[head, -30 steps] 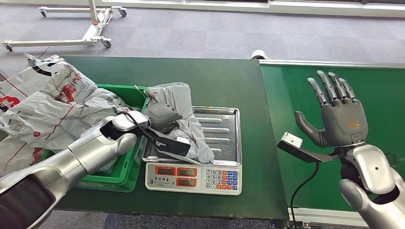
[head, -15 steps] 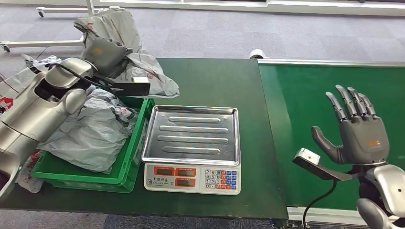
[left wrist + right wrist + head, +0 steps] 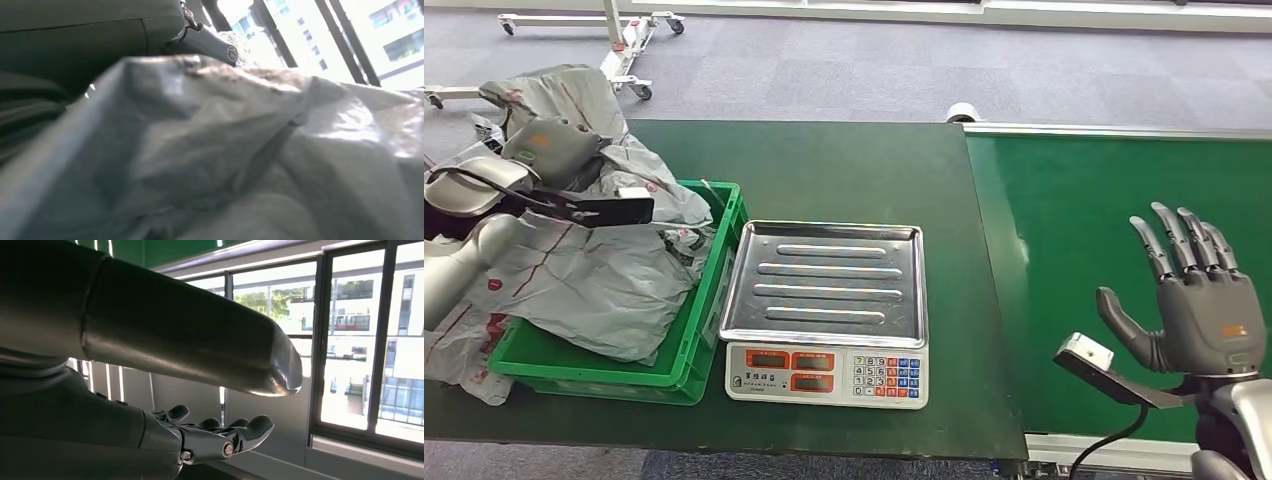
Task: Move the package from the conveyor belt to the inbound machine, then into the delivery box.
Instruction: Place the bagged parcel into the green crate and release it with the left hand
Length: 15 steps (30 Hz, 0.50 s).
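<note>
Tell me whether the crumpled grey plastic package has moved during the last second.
Yes. The crumpled grey plastic package, gripped by the left hand, went from the steel scale tray leftward to above the green plastic crate.

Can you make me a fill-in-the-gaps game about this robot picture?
1. The left hand holds a grey ____ above the bin.
2. The bin full of packages is coloured ____.
3. The metal tray on the scale has ____ lying on it.
4. The right hand holds nothing, and its fingers are ____.

Missing words: package; green; nothing; apart
</note>
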Motion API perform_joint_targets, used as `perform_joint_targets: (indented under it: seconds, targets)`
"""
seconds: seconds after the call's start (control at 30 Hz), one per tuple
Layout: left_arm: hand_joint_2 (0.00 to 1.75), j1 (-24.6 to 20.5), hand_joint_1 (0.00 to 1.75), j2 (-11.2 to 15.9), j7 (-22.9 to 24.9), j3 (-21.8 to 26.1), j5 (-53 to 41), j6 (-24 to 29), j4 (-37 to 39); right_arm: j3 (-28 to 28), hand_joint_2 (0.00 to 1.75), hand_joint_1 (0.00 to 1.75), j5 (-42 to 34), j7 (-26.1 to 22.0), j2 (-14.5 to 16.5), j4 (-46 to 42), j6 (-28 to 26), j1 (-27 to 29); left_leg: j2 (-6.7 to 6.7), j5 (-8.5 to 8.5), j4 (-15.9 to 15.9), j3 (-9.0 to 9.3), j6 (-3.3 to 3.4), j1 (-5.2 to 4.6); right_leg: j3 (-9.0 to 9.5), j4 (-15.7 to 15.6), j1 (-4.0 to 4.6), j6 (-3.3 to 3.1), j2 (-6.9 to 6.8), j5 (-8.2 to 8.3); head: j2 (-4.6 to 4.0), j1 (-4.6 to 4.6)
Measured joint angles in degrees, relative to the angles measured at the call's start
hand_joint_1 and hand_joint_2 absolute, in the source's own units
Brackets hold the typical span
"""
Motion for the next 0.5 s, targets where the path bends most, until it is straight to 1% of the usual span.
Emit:
perform_joint_targets:
  seconds: [0.13,0.2,0.23,0.27,0.33,0.37,0.5]
  targets:
    - [1.75,5.7,1.75,3.2,-0.2,1.5,1.2,-0.3,-1.0,-1.4,0.00,0.00,0.1,0.0,-0.1,-1.1,0.2,1.8,0.02,-0.01,0.0,-0.02,0.00,0.01,-0.02,0.0,0.02,-0.01,0.01,-0.04,0.00,-0.01]
    - [1.75,8.4,1.59,4.8,0.0,2.3,1.4,-0.8,-2.3,-1.9,0.00,0.00,0.1,0.0,-0.1,-1.4,0.4,2.3,0.03,-0.02,0.0,-0.02,-0.02,0.02,-0.02,0.0,0.02,-0.03,0.02,-0.05,0.00,0.00]
    - [1.75,9.5,1.15,5.7,0.1,2.7,1.3,-1.1,-3.1,-2.0,0.00,0.00,0.2,0.0,-0.1,-1.6,0.6,2.3,0.03,-0.03,0.0,-0.02,-0.03,0.02,-0.02,0.0,0.02,-0.03,0.03,-0.05,0.00,0.00]
    - [1.31,10.6,0.72,6.5,0.3,3.0,1.0,-1.4,-3.9,-2.1,0.00,0.00,0.2,-0.1,-0.1,-1.6,0.8,2.4,0.04,-0.03,0.0,-0.01,-0.04,0.02,-0.02,0.0,0.02,-0.03,0.04,-0.06,0.00,0.00]
    - [0.44,12.3,0.00,7.7,0.7,3.7,0.1,-1.9,-5.1,-2.2,0.00,0.00,0.4,-0.1,-0.1,-1.7,1.1,2.4,0.04,-0.04,0.0,0.00,-0.04,0.02,-0.03,0.0,0.02,-0.04,0.05,-0.06,0.00,0.01]
    - [0.00,12.9,0.00,8.1,0.9,4.1,-0.5,-1.8,-5.5,-2.2,0.00,0.00,0.6,-0.1,-0.1,-1.7,1.2,2.4,0.03,-0.04,0.0,0.00,-0.04,0.02,-0.02,0.0,0.02,-0.04,0.02,-0.06,0.00,0.00]
    - [0.00,14.3,0.00,8.3,1.8,5.6,-2.8,-0.7,-6.1,-2.4,0.00,0.00,1.3,0.3,-0.1,-2.3,1.1,3.1,-0.06,-0.03,0.0,0.00,-0.03,0.02,0.02,0.0,0.02,-0.03,-0.11,-0.06,0.00,0.01]
